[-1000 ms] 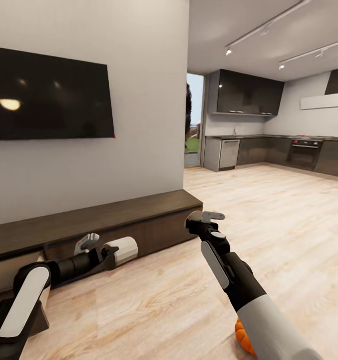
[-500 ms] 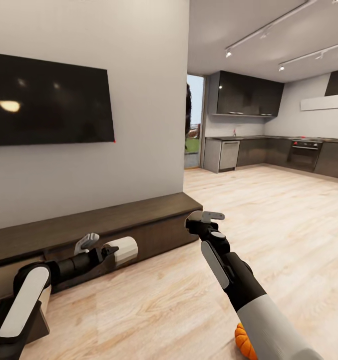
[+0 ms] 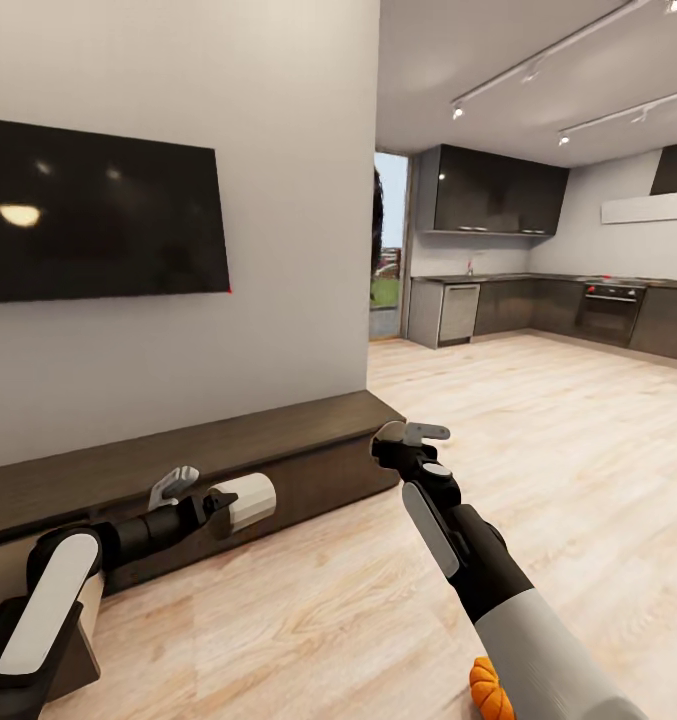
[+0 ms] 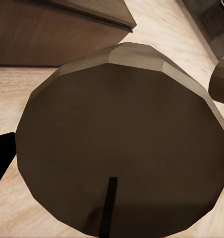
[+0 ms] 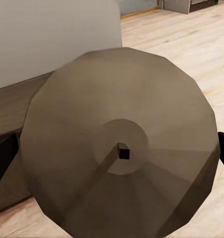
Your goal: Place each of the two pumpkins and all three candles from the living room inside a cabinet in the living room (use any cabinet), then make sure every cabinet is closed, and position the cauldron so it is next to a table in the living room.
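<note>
My left gripper (image 3: 218, 503) is shut on a cream-white candle (image 3: 244, 500), held low just in front of the long dark cabinet (image 3: 278, 435). Up close, that candle (image 4: 117, 148) shows its dark wick. My right gripper (image 3: 404, 438) is shut on a second candle (image 5: 122, 158), with a dark finger at each side of it, beyond the cabinet's right end. One orange pumpkin (image 3: 492, 688) sits on the floor beside my right forearm, partly hidden by it. The other pumpkin, the third candle, the cauldron and the table are out of view.
A wall TV (image 3: 98, 215) hangs above the cabinet. Light plank floor (image 3: 538, 450) stretches right into a kitchen with glossy dark cupboards (image 3: 498, 190) and an oven (image 3: 608, 305). A pale wood panel (image 3: 90, 600) shows behind my left forearm.
The whole picture has slid down a little, so the camera has moved. Both arms and their candles keep the same place in the picture.
</note>
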{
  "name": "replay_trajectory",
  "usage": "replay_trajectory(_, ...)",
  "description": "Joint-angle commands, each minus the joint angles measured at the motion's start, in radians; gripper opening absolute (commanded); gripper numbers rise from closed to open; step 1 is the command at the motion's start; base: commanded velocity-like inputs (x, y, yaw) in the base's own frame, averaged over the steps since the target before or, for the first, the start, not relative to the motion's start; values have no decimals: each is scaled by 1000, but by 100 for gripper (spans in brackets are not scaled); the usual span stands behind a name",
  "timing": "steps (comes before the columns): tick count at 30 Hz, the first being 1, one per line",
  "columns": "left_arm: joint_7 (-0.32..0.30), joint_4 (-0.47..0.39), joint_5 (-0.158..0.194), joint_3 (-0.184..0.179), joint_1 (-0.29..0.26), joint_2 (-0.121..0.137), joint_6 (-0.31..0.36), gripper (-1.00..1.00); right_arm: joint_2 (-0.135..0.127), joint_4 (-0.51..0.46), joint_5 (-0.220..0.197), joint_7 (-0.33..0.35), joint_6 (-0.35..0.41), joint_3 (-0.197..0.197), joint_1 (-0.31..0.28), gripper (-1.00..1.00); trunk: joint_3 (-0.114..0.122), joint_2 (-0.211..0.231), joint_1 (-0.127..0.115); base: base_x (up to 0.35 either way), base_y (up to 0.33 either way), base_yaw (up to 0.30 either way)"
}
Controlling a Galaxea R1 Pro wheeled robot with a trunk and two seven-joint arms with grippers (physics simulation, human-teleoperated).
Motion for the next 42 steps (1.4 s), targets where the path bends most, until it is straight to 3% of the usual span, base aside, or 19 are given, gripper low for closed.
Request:
replay_trajectory(1, 10, -1, 10, 0, -1, 0, 4, -100, 0, -1, -11, -9, 2, 2, -1, -100, 2, 7, -4, 0, 0, 0)
replay_trajectory(15, 10, -1, 10, 0, -1, 0, 4, -100, 0, -1, -11, -9, 3, 3, 0, -100, 45, 105, -58, 0, 0, 0)
replay_trajectory(42, 10, 0, 10, -1, -1, 0, 4, -100, 0, -1, -9, -10, 3, 3, -1, -100, 89, 294, -161, 0, 0, 0)
